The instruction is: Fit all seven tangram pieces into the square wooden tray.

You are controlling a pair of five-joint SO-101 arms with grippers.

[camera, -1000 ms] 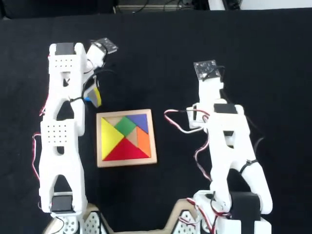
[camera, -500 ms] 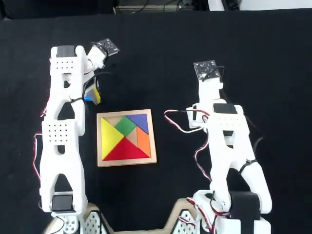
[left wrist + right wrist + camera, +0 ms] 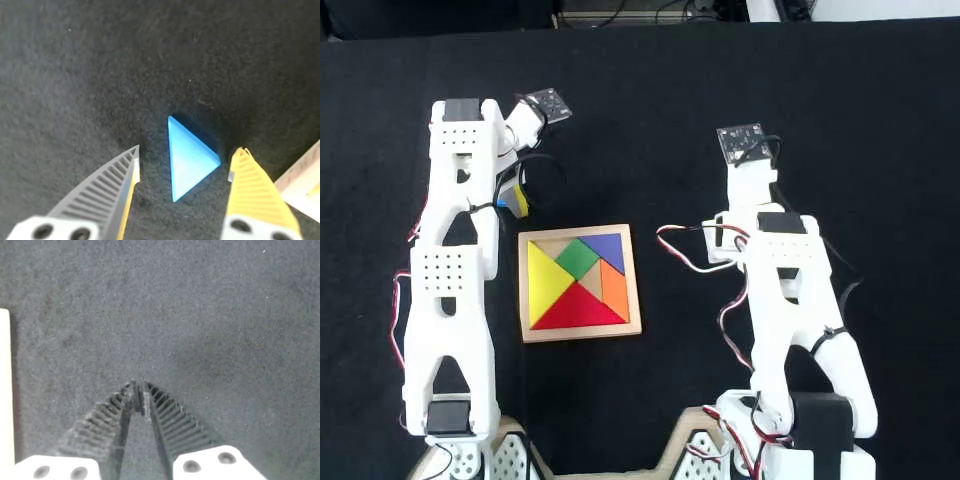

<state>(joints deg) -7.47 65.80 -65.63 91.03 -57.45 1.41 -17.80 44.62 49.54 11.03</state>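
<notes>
Nearest, the two arm bases (image 3: 470,455) stand on a pale board at the table's near edge. The table is covered by a black cloth (image 3: 880,150) with a felt-like nap.

The square wooden tray (image 3: 582,333) lies flat on the cloth between the arms. It holds a yellow piece (image 3: 545,280), a red piece (image 3: 578,312), a green piece (image 3: 578,258), a violet-blue piece (image 3: 605,247) and an orange piece (image 3: 614,285). These surround a wood-coloured triangle in the middle.

Off the tray's right side, apart from it, the right gripper (image 3: 136,387) hangs over bare cloth, fingers pressed together on nothing.

Just beyond the tray's far left corner, a blue triangle (image 3: 190,157) lies flat on the cloth. The left gripper (image 3: 189,150) is spread wide with one jaw on each side of it, gripping nothing.

Past the cloth's far edge are cables (image 3: 620,12) and a white surface (image 3: 880,8).
</notes>
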